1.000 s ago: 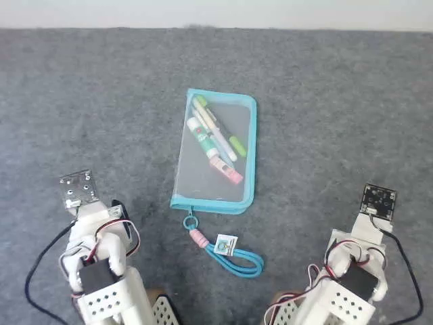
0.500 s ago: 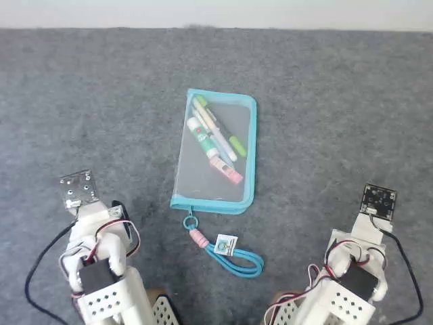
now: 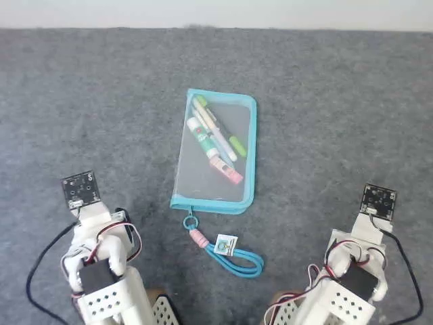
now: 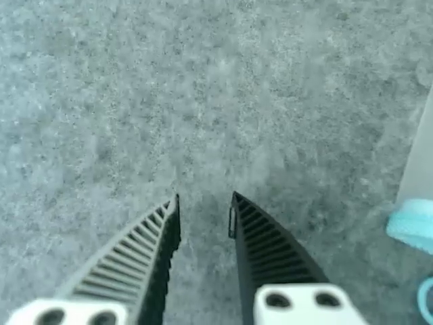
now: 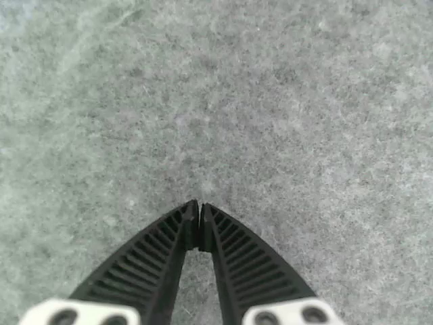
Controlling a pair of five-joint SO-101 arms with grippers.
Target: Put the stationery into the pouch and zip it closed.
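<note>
The pouch (image 4: 414,227), mostly cut off, lies near the parted left pincer (image 4: 204,198).

I counted one pouch (image 3: 253,162) on one grey mat (image 3: 101,101). Inside it I made out about four stationery pieces (image 3: 215,135); they overlapped, so that tally was uncertain. One blue strap (image 3: 240,261) carried one pink bead (image 3: 197,237) and one tag (image 3: 225,245). There were two grippers: left gripper (image 4: 203,217) and right gripper (image 5: 199,210).
</note>
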